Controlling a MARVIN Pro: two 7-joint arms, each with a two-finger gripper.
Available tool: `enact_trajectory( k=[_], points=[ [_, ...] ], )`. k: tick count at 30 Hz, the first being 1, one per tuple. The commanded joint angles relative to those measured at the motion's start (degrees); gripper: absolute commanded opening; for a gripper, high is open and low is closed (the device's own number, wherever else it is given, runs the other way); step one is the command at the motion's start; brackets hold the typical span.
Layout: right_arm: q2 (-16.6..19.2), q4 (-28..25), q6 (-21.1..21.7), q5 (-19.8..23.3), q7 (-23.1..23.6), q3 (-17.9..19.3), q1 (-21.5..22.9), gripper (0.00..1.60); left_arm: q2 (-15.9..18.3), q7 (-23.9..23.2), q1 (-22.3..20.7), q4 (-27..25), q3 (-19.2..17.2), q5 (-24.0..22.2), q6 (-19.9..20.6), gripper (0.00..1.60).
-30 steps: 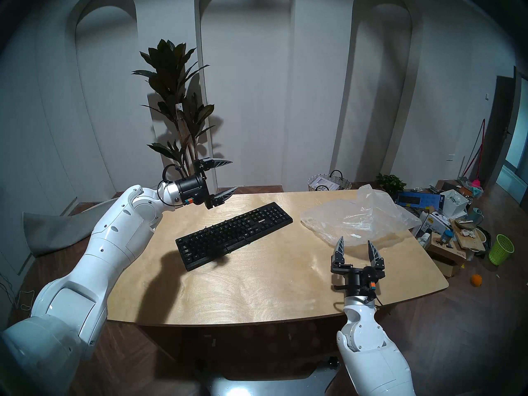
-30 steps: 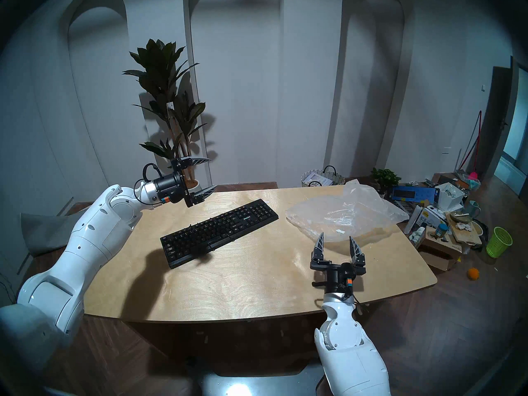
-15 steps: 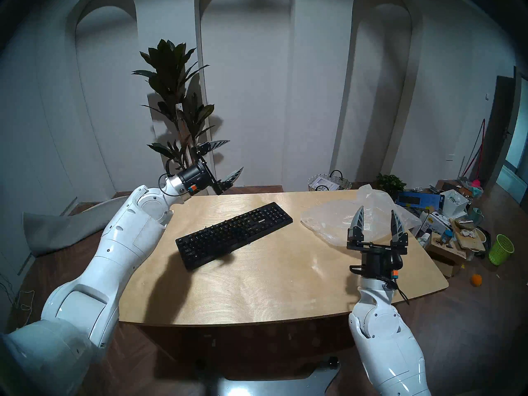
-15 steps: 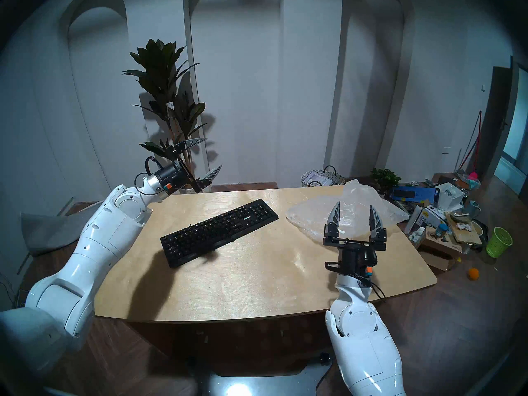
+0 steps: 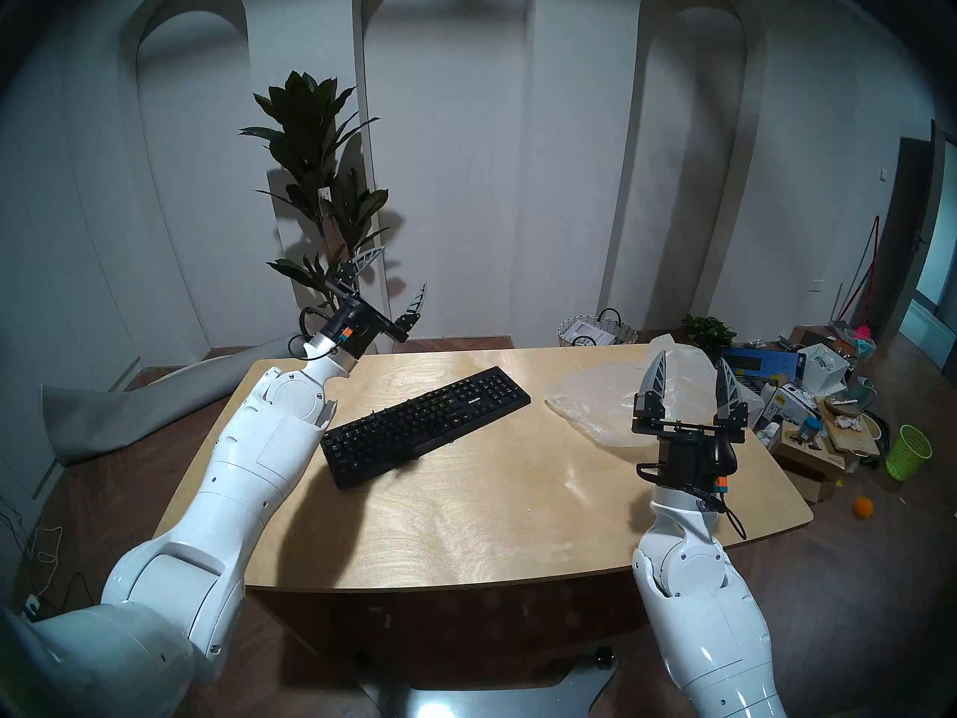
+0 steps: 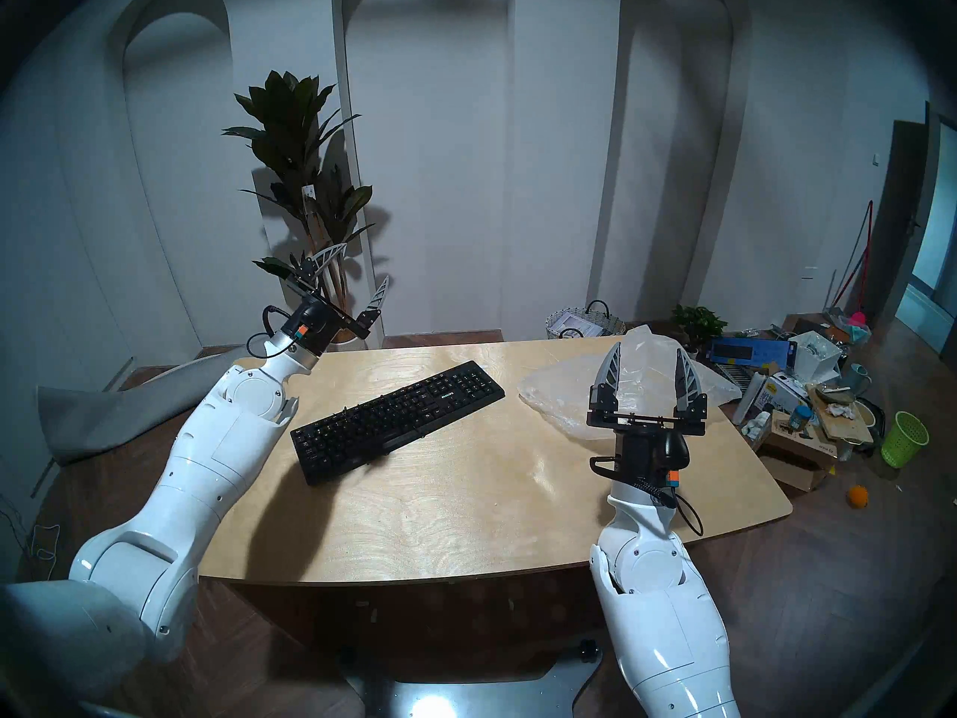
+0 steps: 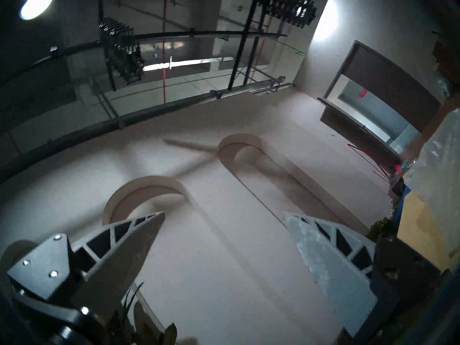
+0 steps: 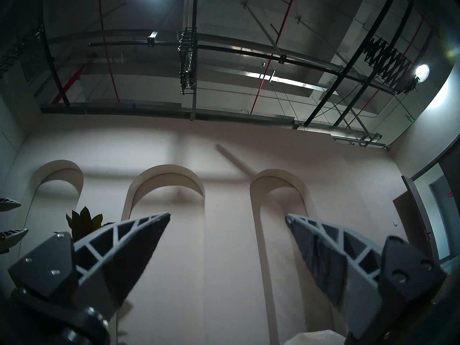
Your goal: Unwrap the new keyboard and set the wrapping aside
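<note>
Left gripper (image 5: 397,272): fingers (image 5: 416,301) spread wide, empty, raised above the far left corner of the table (image 5: 466,520) and angled upward. Right gripper (image 5: 691,365): fingers (image 5: 653,377) likewise spread wide, empty, angled upward over the right side of the table. Neither wrist view shows anything between the fingers; both look at wall and ceiling.

The wrapping (image 5: 595,398) lies directly beyond and beneath the right fingers as seen from the head, crumpled flat on the table's far right part, one end rising toward the far edge. No contact with the fingers is visible.

The keyboard (image 5: 424,424) lies bare on the table, below and to the right of the left fingers and well to the left of the right fingers, clear of the wrapping with bare table between them. A thin cable crosses its body.

Orientation: keys face up. Long axis runs diagonally, from the near-left end to the far-right end, which points toward the wrapping.

Status, by judgement: unwrapping is complete and the wrapping is set aside. Nothing appears left except withdrawal of the arms.
</note>
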Motion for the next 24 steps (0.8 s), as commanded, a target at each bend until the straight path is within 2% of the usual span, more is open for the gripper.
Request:
enact_trajectory(
  k=[1, 14, 18, 24],
  points=[
    [0.43, 0.44, 0.73, -0.25, 0.69, -0.46, 4.41, 1.6, -3.2, 1.66, 2.38, -1.42, -1.29, -4.55, 2.58, 1.6],
    [1.27, 8.08, 5.19, -0.7, 2.28, -1.51, 11.17, 1.6, -5.3, 4.8, 6.3, -5.17, -5.62, -13.94, 8.93, 1.6],
    [1.43, 9.66, 6.23, -0.64, 2.47, -1.53, 12.77, 1.6, -5.85, 5.29, 7.32, -6.56, -6.31, -15.71, 10.19, 1.6],
    [1.1, 12.74, 8.3, -0.21, 2.83, -1.91, 16.48, 1.6, -8.16, 5.96, 11.33, -9.59, -5.97, -19.23, 13.88, 1.6]
  ],
)
